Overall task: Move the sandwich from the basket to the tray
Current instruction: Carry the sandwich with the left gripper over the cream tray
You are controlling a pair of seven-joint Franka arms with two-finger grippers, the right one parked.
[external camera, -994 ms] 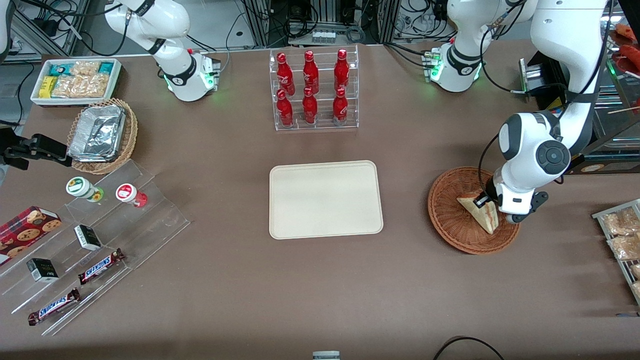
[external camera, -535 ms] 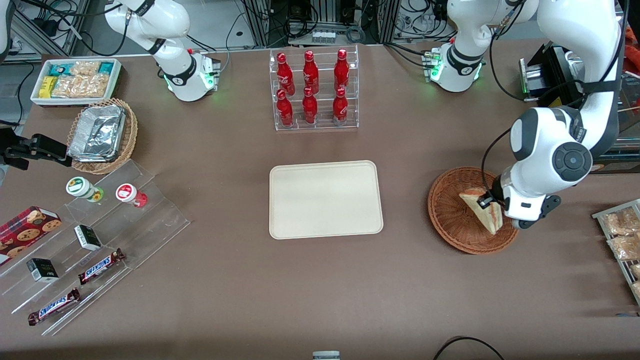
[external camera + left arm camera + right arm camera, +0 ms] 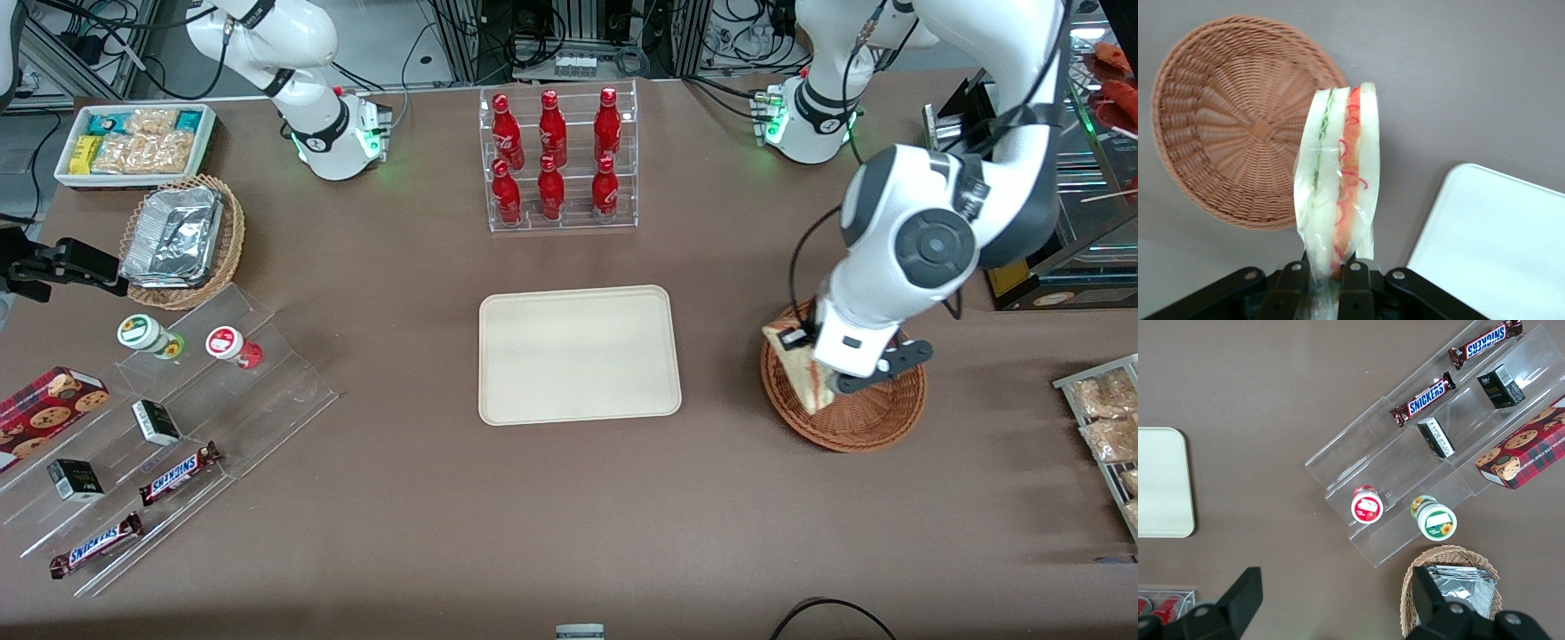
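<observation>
The left arm's black two-finger end effector [image 3: 1323, 280] is pinching the wrapped triangular pale-bread sandwich [image 3: 1337, 180] by one end, holding it clear above the round reddish-brown wicker basket [image 3: 1238, 120], at the rim nearest the tray. The pick-up is looking finished. The carry across the brown surface [image 3: 569, 498] to the flat cream rectangular tray [image 3: 580, 354], and the release there, are not yet done.

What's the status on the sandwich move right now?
End effector shut on sandwich, raised above basket. Basket empty. Tray bare, nothing between basket and tray.
</observation>
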